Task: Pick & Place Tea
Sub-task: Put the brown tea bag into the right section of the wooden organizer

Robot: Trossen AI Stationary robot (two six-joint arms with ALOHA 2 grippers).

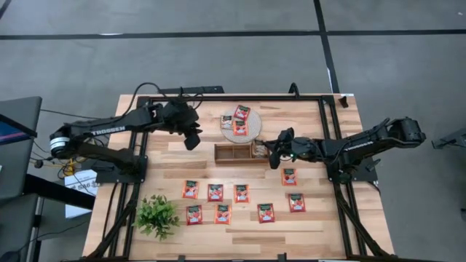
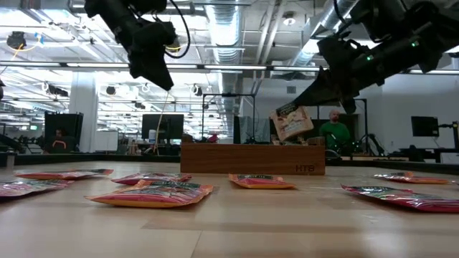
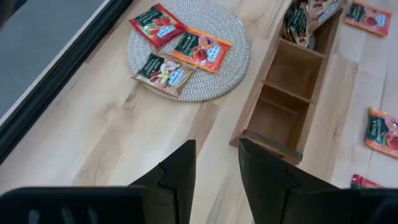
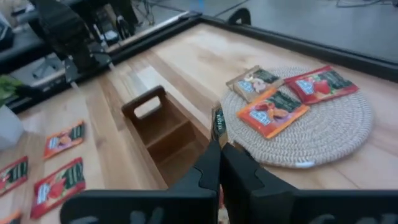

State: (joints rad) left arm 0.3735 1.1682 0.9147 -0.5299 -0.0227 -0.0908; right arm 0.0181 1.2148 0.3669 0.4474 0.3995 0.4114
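Observation:
Several red-orange tea sachets (image 1: 242, 193) lie flat on the near half of the wooden table. Three more (image 3: 200, 50) lie on the round woven mat (image 1: 231, 132). The long wooden tray (image 1: 234, 153) rests flat just in front of the mat. My right gripper (image 4: 219, 146) hovers over the tray's right end, shut on one sachet (image 2: 290, 122). My left gripper (image 3: 217, 168) is open and empty, raised above the table off the tray's left end (image 3: 267, 142). My right gripper pinches a sachet by its upper edge (image 4: 217, 127) between its two fingers, slanting down from the table's right side. The sachet hangs tilted below the fingers over the tray's right-end compartment. Its lower edge (image 2: 292, 136) is about level with the tray's rim.
A small green potted plant (image 1: 156, 216) stands at the near left corner. A black metal frame (image 1: 240, 97) runs around the table's far edge and sides. Bare wood lies left of the tray. A person (image 2: 332, 129) is in the room beyond.

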